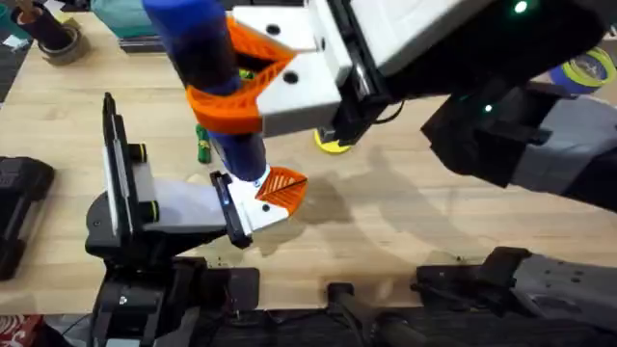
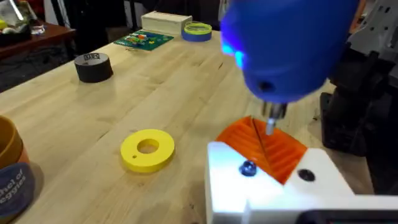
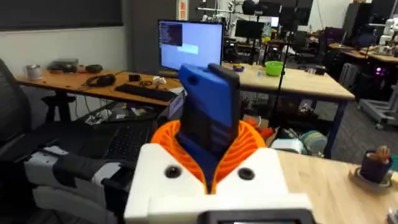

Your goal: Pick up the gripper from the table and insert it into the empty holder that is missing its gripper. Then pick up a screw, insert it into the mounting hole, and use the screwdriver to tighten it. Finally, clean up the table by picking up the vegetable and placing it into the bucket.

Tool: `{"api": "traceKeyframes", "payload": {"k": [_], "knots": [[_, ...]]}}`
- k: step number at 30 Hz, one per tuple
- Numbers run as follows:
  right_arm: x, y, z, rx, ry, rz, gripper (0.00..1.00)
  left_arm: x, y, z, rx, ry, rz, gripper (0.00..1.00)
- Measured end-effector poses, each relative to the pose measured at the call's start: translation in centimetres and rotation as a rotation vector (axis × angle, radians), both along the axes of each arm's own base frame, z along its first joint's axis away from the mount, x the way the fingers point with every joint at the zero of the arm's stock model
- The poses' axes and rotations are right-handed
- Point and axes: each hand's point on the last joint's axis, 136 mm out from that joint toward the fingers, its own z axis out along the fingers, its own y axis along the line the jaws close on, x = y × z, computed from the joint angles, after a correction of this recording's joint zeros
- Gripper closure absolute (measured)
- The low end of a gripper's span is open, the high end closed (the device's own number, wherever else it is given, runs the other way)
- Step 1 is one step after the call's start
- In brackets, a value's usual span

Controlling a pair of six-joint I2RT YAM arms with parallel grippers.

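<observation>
My right gripper (image 3: 208,165) is shut on the thick blue screwdriver (image 1: 217,77), holding it tip-down over my left gripper (image 1: 275,198). The left gripper's white mounts stand together with their orange ribbed pads (image 2: 267,146) touching. A small bluish screw (image 2: 247,168) sits in the hole of the white holder (image 2: 227,186); the mount beside it shows a dark hole (image 2: 305,175). The metal tip (image 2: 270,121) hangs just above the orange pads, a little off the screw. The green vegetable (image 1: 202,145) lies behind the screwdriver. The bucket (image 2: 9,168) shows beside the left gripper.
A yellow ring (image 2: 147,149) lies on the wooden table (image 1: 405,222) close to the left gripper. Farther back sit a black tape roll (image 2: 93,66), a blue tape roll (image 2: 198,29) and a pale box (image 2: 163,23). The right arm (image 1: 501,67) spans the table's upper right.
</observation>
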Motion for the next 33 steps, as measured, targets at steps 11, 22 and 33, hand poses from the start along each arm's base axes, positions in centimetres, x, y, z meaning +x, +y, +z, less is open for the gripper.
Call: {"api": "traceKeyframes", "payload": {"k": [11, 22, 33], "knots": [[0.0, 0.0, 2.8, 0.022, -0.011, 0.005, 0.979, 0.0, 0.0, 0.0, 0.0, 0.0, 0.0, 0.985], [-0.3, -0.1, 4.0, 0.032, -0.025, 0.02, 0.979, 0.0, 0.0, 0.0, 0.0, 0.0, 0.0, 0.985], [-0.3, 0.0, 3.9, 0.019, -0.034, 0.024, 0.979, 0.0, 0.0, 0.0, 0.0, 0.0, 0.0, 0.985]]}}
